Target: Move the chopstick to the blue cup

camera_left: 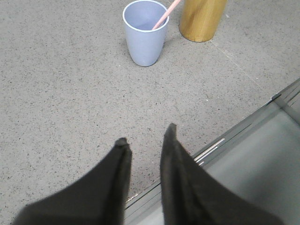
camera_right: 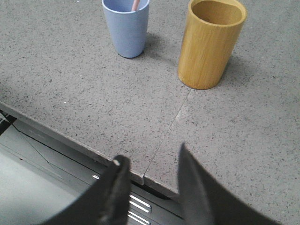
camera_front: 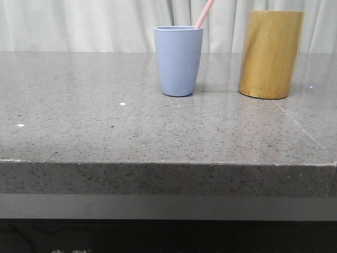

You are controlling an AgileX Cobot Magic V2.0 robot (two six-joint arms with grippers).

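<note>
The blue cup (camera_front: 178, 60) stands upright on the grey stone table, to the left of the bamboo holder (camera_front: 270, 54). A pale pink chopstick (camera_front: 204, 13) stands inside the blue cup and leans to the right over its rim. It also shows in the left wrist view (camera_left: 166, 15) inside the blue cup (camera_left: 145, 38), and its tip shows in the right wrist view (camera_right: 135, 4). My left gripper (camera_left: 146, 135) is open and empty above the table's front edge. My right gripper (camera_right: 149, 154) is open and empty over the front edge. Neither gripper shows in the front view.
The bamboo holder (camera_right: 209, 43) looks empty inside in the right wrist view. A seam (camera_right: 172, 123) runs across the tabletop toward the front edge (camera_front: 168, 162). A white curtain hangs behind the table.
</note>
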